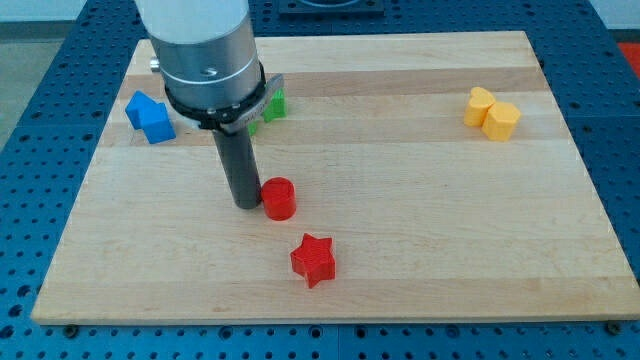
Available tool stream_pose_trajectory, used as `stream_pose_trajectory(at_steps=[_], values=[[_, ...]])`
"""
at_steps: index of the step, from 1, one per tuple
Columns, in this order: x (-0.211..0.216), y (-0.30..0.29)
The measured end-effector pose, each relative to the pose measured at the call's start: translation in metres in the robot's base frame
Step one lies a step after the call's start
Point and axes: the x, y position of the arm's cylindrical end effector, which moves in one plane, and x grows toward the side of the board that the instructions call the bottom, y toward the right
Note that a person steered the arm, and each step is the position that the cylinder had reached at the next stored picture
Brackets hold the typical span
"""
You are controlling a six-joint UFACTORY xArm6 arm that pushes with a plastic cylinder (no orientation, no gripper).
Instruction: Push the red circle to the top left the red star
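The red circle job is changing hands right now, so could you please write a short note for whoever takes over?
My tip is down on the board, right against the view's left side of the red circle.
The red star lies below and slightly to the view's right of the circle, with a small gap between them.
Done: the circle already sits on the star's upper left.
Left: judge whether that placement is close enough; if not, nudge it a little, then draw the tip clear.

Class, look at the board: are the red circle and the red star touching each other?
Apart. The camera view shows bare wood between the red circle and the red star, which lies toward the view's bottom right of it. My tip is beside the circle's left edge.
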Motion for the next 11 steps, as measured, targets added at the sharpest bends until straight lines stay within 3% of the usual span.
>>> stream_pose_trajectory(at_steps=[1, 4, 11], values=[[-0.033, 0.002], [0.018, 0.027], [0.03, 0.033]])
